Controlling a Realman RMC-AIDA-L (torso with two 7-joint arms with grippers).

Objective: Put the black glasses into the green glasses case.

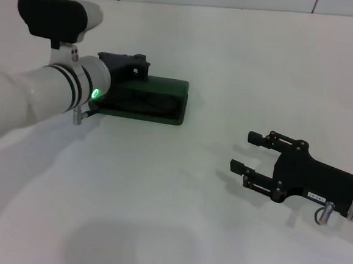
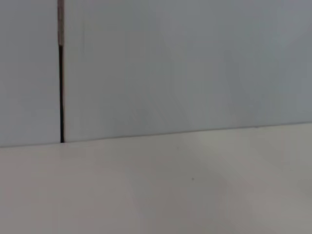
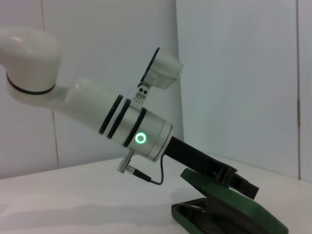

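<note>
Green glasses case (image 1: 147,98) sits half-shut under the left claw (image 1: 133,64), whose grip I cannot tell, while the right claw (image 1: 248,153) waits spread well apart above the counter (image 1: 176,217).

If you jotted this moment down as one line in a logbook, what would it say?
left gripper: on the green glasses case's lid, case partly open | right gripper: open, idle over table | glasses: hard to make out

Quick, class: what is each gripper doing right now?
Left gripper: on the lid of the half-open green case; open or shut cannot be told.
Right gripper: open, holding nothing, over the table away from the case.
</note>
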